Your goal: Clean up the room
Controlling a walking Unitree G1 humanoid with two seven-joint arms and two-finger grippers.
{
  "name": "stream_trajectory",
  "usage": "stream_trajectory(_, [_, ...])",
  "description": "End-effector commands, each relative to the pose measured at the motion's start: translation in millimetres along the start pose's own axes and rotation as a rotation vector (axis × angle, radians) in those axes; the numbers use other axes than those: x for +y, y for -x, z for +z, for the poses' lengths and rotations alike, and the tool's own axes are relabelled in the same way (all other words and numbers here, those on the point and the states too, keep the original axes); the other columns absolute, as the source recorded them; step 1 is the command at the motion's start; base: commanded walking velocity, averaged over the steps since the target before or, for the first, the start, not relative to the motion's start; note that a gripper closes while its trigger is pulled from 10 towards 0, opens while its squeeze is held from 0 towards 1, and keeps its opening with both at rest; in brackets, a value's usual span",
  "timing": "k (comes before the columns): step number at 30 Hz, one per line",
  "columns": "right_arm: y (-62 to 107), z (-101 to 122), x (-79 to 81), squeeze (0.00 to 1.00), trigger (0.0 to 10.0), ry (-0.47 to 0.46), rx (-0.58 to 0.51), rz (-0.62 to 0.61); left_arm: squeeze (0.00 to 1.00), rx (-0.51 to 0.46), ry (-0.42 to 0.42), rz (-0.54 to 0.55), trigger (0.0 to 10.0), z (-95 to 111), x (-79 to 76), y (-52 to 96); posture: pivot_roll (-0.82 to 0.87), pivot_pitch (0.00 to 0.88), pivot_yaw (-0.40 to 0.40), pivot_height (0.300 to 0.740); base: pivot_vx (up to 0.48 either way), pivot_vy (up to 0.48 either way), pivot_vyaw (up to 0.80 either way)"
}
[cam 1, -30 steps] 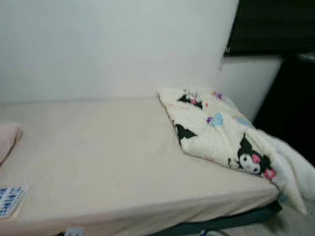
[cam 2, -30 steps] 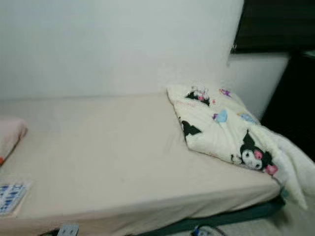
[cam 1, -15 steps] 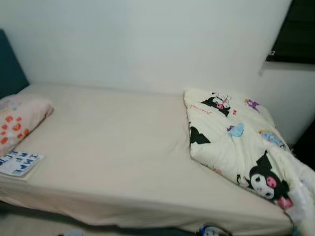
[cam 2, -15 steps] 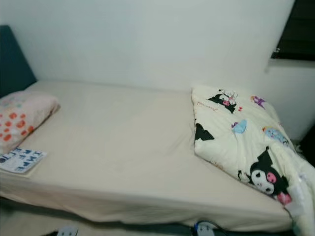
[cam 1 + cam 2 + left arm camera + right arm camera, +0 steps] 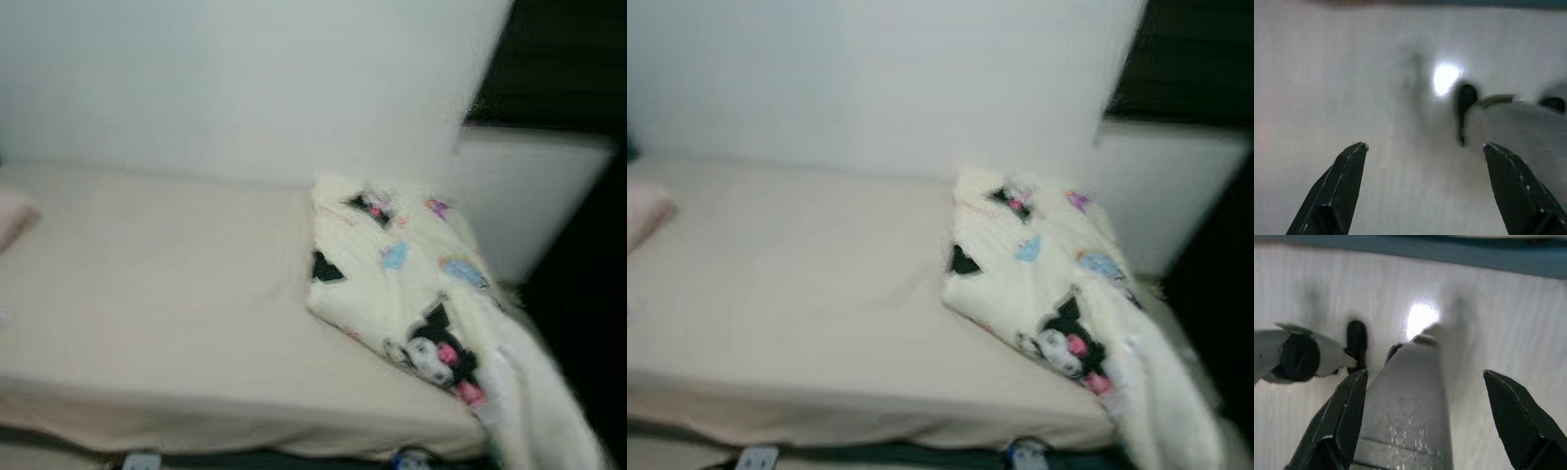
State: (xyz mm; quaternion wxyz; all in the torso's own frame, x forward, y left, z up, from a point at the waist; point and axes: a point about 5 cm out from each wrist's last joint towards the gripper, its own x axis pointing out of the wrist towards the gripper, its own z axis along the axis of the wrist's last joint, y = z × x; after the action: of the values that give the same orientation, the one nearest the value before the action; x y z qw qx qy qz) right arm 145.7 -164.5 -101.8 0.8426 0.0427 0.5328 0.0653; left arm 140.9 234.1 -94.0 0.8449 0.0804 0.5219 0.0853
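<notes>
A rumpled cream cartoon-print blanket point(image 5: 411, 279) is bunched at the right end of the beige-sheeted bed point(image 5: 167, 294) — surveying seems in hand. Left gripper point(image 5: 1425, 149) and right gripper point(image 5: 1425, 377) hang spread wide over pale floor, gripping nothing; an approach to the blanket is called for.

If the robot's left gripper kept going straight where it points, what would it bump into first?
Probably the floor. The left gripper hangs open, pointing down at pale, shiny flooring, with nothing between its fingers. A grey part of the robot's own body sits off to one side; depth is unclear.

Left gripper point(image 5: 1422, 152) and right gripper point(image 5: 1422, 379), fingers spread wide, aimed floorward.
</notes>
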Motion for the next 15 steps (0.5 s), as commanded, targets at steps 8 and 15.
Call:
stream_trajectory(8, [-0.2, 7.2, -2.1, 0.00, 10.0, 0.006, -0.013, 0.000, 0.00, 0.000, 0.007, -0.005, 10.0, 0.5, -2.7, -0.1, 0.09, 0.000, -0.057, 0.740, 0.000, -0.480, 0.00])
stream_trajectory(15, [-0.6, 5.0, 0.6, 0.00, 10.0, 0.007, -0.010, 0.004, 0.00, 0.000, 0.008, 0.004, 10.0, -1.7, -0.7, 0.3, 0.09, 0.000, -0.055, 0.740, 0.000, -0.274, 0.00])
